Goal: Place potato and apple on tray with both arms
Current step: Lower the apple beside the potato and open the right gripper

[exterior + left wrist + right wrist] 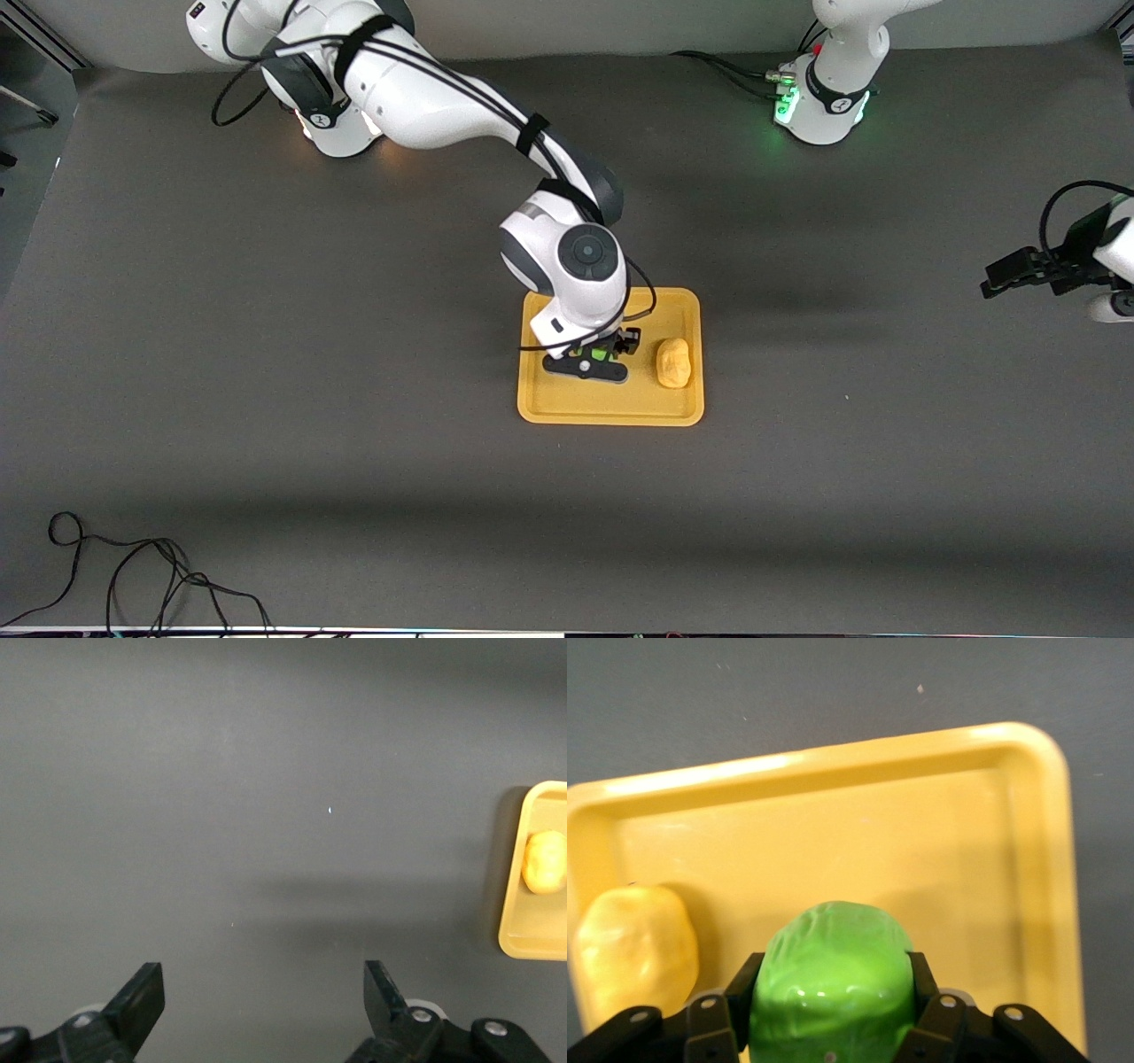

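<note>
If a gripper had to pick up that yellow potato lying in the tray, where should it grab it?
Probably from straight above, fingers closing across the narrow middle of the potato. It lies flat and oblong in the tray, long axis toward the front camera, with bare tray floor either side.

The right end effector (833, 1014) grips the apple (833, 979) over the tray (921, 850) (potato (638, 948) just beside it).

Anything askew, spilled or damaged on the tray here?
Nothing stands out. The potato lies on the tray, the right tool holds the apple over it, and the left tool waits open.
</note>
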Controlling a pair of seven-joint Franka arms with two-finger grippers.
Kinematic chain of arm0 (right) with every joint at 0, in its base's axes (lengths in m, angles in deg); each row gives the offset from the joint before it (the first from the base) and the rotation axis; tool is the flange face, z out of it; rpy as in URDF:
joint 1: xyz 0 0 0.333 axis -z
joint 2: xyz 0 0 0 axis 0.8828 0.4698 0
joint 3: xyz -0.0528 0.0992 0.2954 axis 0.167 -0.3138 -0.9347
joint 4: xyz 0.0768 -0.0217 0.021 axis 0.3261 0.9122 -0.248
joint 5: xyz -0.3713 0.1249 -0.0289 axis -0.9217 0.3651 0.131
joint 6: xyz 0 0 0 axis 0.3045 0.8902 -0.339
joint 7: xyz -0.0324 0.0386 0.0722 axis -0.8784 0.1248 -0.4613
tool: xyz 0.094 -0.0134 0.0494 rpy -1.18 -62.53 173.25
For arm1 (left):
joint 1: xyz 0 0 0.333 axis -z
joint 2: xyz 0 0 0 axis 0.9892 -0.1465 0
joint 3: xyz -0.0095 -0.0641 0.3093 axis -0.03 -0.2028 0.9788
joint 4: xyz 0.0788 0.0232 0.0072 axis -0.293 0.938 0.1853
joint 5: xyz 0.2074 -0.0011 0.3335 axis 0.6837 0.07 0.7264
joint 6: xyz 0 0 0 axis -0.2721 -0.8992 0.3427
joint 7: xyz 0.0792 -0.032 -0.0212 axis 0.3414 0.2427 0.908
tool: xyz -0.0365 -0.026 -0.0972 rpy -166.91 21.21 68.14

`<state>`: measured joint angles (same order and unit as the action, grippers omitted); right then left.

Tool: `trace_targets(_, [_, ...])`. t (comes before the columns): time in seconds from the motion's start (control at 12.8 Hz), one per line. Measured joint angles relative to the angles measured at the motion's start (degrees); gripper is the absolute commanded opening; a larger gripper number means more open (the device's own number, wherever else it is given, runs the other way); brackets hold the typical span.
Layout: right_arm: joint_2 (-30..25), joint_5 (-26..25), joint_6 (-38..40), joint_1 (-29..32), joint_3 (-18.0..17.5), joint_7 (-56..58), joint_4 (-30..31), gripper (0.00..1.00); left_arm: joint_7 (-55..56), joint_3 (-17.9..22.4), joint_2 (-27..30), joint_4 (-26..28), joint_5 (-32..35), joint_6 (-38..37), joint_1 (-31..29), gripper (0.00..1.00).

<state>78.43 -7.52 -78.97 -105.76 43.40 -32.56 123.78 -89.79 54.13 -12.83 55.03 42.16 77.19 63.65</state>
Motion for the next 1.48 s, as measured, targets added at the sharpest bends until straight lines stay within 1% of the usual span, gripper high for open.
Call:
trace_targets(0.08, [1.4,-0.1,-1.4,-0.1,0.0,0.0,-0.1,0.51,0.5,0.0,-2.2,-4.2,0.1,-3.2,-0.1,1.0])
trace_targets(0.16, [2.5,-0.2,-2.8,-0.4,0.0,0.0,-0.1,0.51,2.3,-0.2,-4.3,-7.7,0.1,-4.9,0.0,1.0])
trace_targets(0.23, [3.4,-0.6,-3.7,-0.9,0.0,0.0,-0.2,0.51,4.3,-0.6,-5.9,-9.8,0.1,-5.5,0.7,1.0])
trace_targets(0.31, [4.1,-1.0,-4.3,-1.3,0.0,0.0,-0.4,0.61,5.9,-0.9,-6.9,-10.7,0.1,-5.6,2.1,0.99])
trace_targets(0.39, [4.6,-1.2,-4.9,-1.5,0.0,0.0,-0.5,0.97,7.2,-1.1,-7.5,-11.0,0.2,-5.8,4.0,0.99])
trace_targets(0.55, [4.8,-1.3,-5.2,-1.4,0.2,0.0,-0.7,0.97,7.2,-1.4,-7.6,-10.9,1.8,-7.5,7.6,0.99])
trace_targets(0.62, [4.8,-1.3,-5.2,-1.3,0.4,0.0,-0.8,0.93,5.8,-1.5,-7.2,-10.8,2.3,-7.7,8.4,0.99])
trace_targets(0.7, [4.8,-1.3,-5.2,-1.2,0.4,0.0,-0.9,0.94,4.5,-1.5,-6.7,-10.8,2.5,-7.9,8.5,0.99])
trace_targets(0.78, [4.8,-1.3,-5.2,-1.2,0.5,0.0,-1.0,1.0,3.8,-1.3,-6.3,-10.8,2.6,-7.9,8.5,0.99])
trace_targets(1.09, [4.3,-1.4,-4.3,-1.2,0.6,0.0,-2.3,1.0,4.5,-1.0,-6.0,-10.4,3.1,-7.9,8.5,0.99])
trace_targets(1.25, [1.2,-1.4,2.3,-0.8,1.1,0.0,-4.3,1.0,4.6,-0.9,-6.0,-10.3,4.6,-7.7,8.4,0.99])
trace_targets(1.33, [-1.9,-1.4,6.6,0.1,1.2,0.0,-5.3,1.0,4.6,-0.9,-5.9,-10.3,5.2,-7.6,8.4,0.99])
trace_targets(1.48, [-10.3,-1.4,16.5,2.1,1.2,0.4,-6.0,1.0,4.3,-0.8,-5.5,-10.3,5.7,-7.6,8.4,0.99])
